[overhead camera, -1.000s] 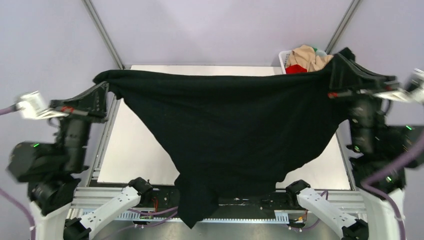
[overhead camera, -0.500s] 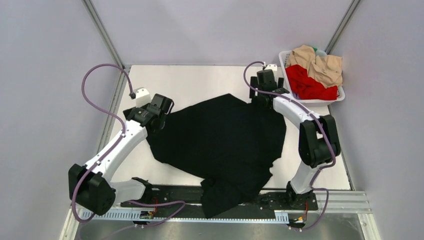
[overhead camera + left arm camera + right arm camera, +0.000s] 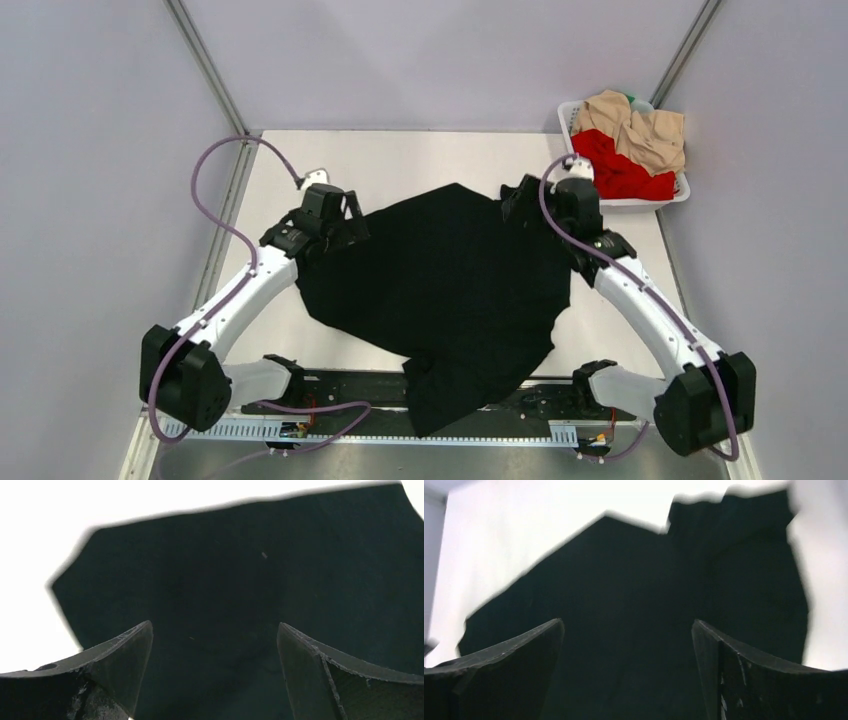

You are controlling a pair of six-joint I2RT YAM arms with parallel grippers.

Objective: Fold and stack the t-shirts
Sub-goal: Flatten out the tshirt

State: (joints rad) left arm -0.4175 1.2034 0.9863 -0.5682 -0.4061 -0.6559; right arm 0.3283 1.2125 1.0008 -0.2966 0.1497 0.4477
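Observation:
A large black t-shirt [image 3: 450, 290] lies spread and rumpled on the white table [image 3: 400, 165], its lower part hanging over the near edge. My left gripper [image 3: 345, 222] stands open over the shirt's upper left corner, holding nothing. My right gripper [image 3: 525, 200] stands open over the upper right corner. In the left wrist view the black t-shirt [image 3: 250, 570] fills the space beyond the spread fingers [image 3: 125, 655], with the left gripper [image 3: 215, 630] empty. The right wrist view shows the same black t-shirt [image 3: 649, 570] under the empty right gripper [image 3: 626, 625]. Red [image 3: 620, 170] and beige [image 3: 640, 125] t-shirts lie bunched together.
A white plastic basket [image 3: 684, 190] at the table's back right corner holds the red and beige shirts. Bare table shows to the left [image 3: 265, 310] and right [image 3: 620, 340] of the black shirt. Metal rails run along the near edge [image 3: 330, 385].
A second ago both grippers held the black shirt stretched in the air. Both have let go and opened, the shirt has dropped onto the table, and the arms now hover over its upper corners.

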